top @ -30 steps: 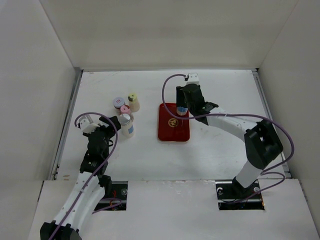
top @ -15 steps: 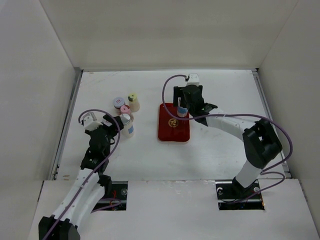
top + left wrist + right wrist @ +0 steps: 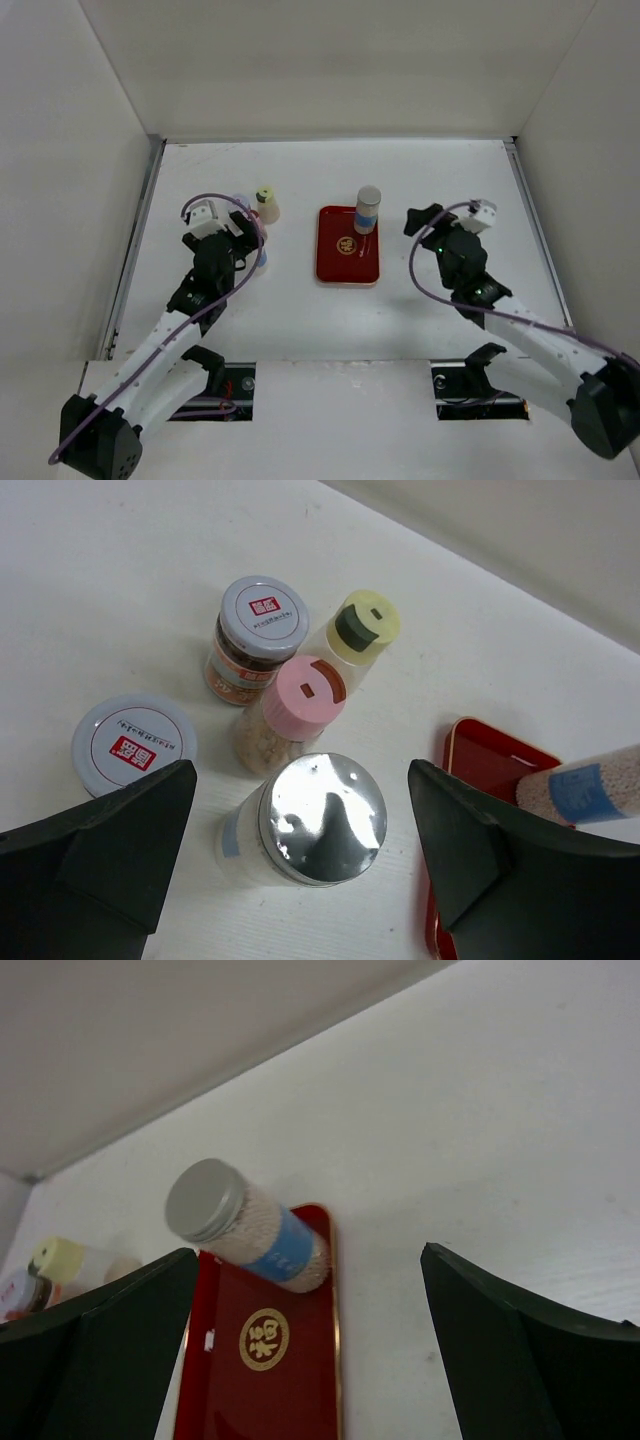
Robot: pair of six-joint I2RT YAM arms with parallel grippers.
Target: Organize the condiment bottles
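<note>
Taking 12 o'clock as the far wall in the overhead view, the red tray (image 3: pixel 345 262) lies near the middle of the bench (image 3: pixel 450 170). One grey-capped bottle with a blue band (image 3: pixel 369 208) stands upright on the tray's 1 o'clock corner, with nothing gripping it. The right pincer (image 3: pixel 308 1250) hangs at the tray's 3 o'clock, apart from it, its jaws spread wide and holding nothing. Its wrist view looks across at that bottle and at the gold emblem (image 3: pixel 263 1339) on the tray floor. The other bottles crowd together on the bare bench at the tray's 9 o'clock. The left pincer (image 3: pixel 302 770) is over this cluster, jaws spread. The second grey-capped bottle (image 3: pixel 322 818) stands between its fingers (image 3: pixel 110 860), with a gap showing on both sides. Seen from the left wrist, the pink-lidded bottle (image 3: pixel 305 692) sits close at that bottle's 12 o'clock. The brown-filled jar with a pale lid (image 3: pixel 262 620) is at 11 o'clock and the cream bottle with a yellow-green cap (image 3: pixel 365 622) at 1 o'clock. A low jar with a pale flat lid (image 3: pixel 133 742) is near 10 o'clock, a little apart from the rest.
</note>
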